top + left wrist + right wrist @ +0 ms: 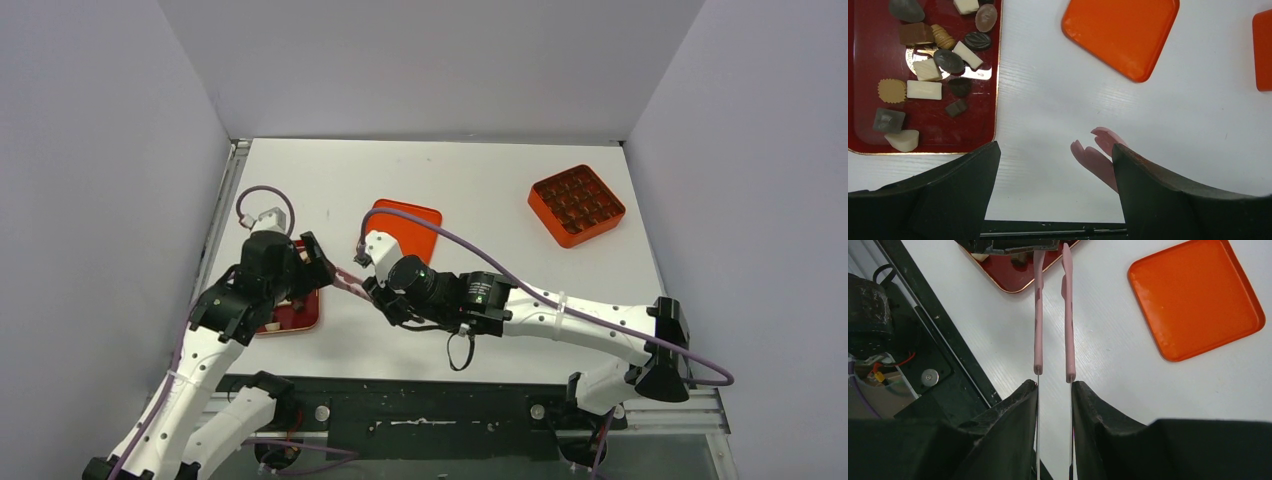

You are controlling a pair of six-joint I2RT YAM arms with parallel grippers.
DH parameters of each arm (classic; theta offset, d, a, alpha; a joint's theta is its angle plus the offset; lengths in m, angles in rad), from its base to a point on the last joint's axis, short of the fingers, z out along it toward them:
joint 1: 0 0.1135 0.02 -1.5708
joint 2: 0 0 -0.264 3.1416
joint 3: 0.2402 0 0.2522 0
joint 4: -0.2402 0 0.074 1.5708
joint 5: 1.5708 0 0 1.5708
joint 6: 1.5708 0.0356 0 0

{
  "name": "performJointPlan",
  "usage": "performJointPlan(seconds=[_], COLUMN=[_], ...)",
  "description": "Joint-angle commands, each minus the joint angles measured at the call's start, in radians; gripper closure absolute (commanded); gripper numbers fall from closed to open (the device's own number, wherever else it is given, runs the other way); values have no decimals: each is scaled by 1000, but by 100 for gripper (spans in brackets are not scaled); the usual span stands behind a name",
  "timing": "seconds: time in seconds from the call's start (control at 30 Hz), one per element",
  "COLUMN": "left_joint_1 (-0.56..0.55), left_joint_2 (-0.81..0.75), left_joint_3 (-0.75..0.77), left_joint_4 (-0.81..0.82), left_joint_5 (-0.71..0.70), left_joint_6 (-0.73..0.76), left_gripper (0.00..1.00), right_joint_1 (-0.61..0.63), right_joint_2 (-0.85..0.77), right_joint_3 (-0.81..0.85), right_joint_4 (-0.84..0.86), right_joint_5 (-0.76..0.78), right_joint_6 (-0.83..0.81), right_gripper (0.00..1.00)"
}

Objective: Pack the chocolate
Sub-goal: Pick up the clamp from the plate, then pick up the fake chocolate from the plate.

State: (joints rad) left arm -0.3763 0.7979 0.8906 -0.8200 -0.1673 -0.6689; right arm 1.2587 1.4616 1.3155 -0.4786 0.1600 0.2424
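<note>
Because the right hand (1054, 386) pinches the pink tongs (1068, 315) far back on their two slim arms, the long tips have plenty of leverage to twist or slide in that grip. Any nudge from the left hand (1055, 150) could knock them askew or drop them onto the table (1048, 90). Such a nudge looks possible: the left wrist view shows the tong tips between that hand's widely parted fingers, just beside one of them, with nothing clamped. Squeezing too hard is a second risk, since the tips might meet early or flick a small chunk out of the red tray (973, 120). The chocolate (924, 90) lies loose in that tray, a jumble of dark and pale pieces at the table's left. The orange compartment box (577, 205) sits well apart at the far right, so each carry would be long, passing the flat orange lid (1120, 35). The right arm stretches low across the table toward the left, tongs pointing at the tray. The left arm is folded over the tray, its hand angled toward the tongs.
</note>
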Motion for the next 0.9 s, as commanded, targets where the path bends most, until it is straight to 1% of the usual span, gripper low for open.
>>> performJointPlan(seconds=[0.0, 0.27, 0.37, 0.47, 0.6, 0.77, 0.87], left_joint_1=[11, 20, 23, 25, 24, 24, 24], left_joint_2=[-32, -67, -101, -158, -242, -307, -324], left_joint_3=[13, -3, 19, 88, 222, 386, 455], left_joint_4=[1, -55, -98, -142, -205, -237, -254], left_joint_5=[-13, -14, -23, -48, -133, -201, -224], left_joint_6=[11, 11, 3, 28, 78, 152, 177], left_gripper=[20, 19, 19, 19, 19, 18, 18], right_joint_1=[4, 1, -6, -14, -17, -5, 6], right_joint_2=[-24, 25, 42, 73, 137, 280, 364], right_joint_3=[48, 118, 133, 144, 190, 311, 392], right_joint_4=[37, -3, -16, -27, -30, -52, -84], right_joint_5=[88, 70, 53, 36, 5, -25, -46], right_joint_6=[-4, 9, 8, 13, 32, 51, 54], right_gripper=[71, 71, 71, 70, 68, 67, 66])
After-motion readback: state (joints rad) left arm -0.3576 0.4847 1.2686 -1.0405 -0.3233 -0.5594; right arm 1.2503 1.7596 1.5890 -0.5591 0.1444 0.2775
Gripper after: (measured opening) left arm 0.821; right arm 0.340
